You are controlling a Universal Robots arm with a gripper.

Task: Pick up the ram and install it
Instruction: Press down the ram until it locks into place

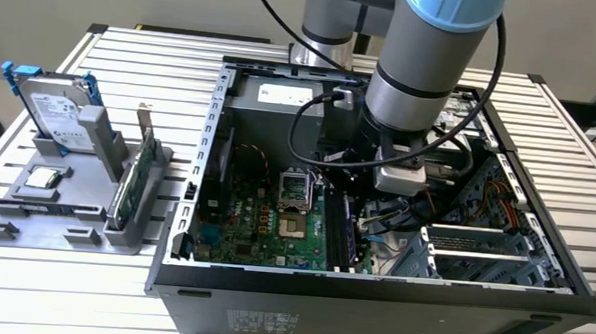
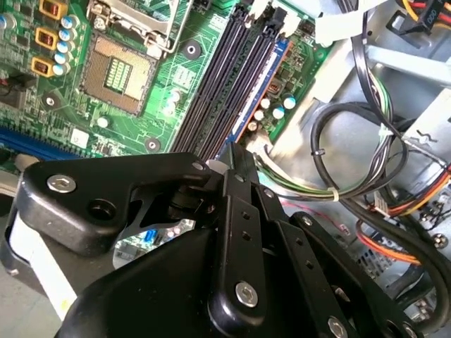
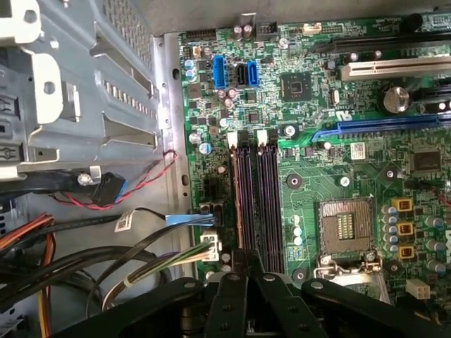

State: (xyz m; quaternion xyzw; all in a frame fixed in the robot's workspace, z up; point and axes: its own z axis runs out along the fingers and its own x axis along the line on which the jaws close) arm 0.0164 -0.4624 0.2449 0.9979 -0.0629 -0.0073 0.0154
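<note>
Glossy black plastic gripper (image 2: 236, 158), matt grey sheet-metal case (image 1: 374, 286), shiny green motherboard (image 3: 331, 176).

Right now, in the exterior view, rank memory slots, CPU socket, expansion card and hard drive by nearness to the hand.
1. Memory slots, beneath the hand.
2. CPU socket, beside them on the motherboard.
3. Expansion card, on the outside stand.
4. Hard drive, farthest toward the exterior view's left.

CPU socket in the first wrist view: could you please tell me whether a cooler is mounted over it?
No, the CPU socket lies uncovered on the motherboard, with its grid of contacts open to view.
</note>
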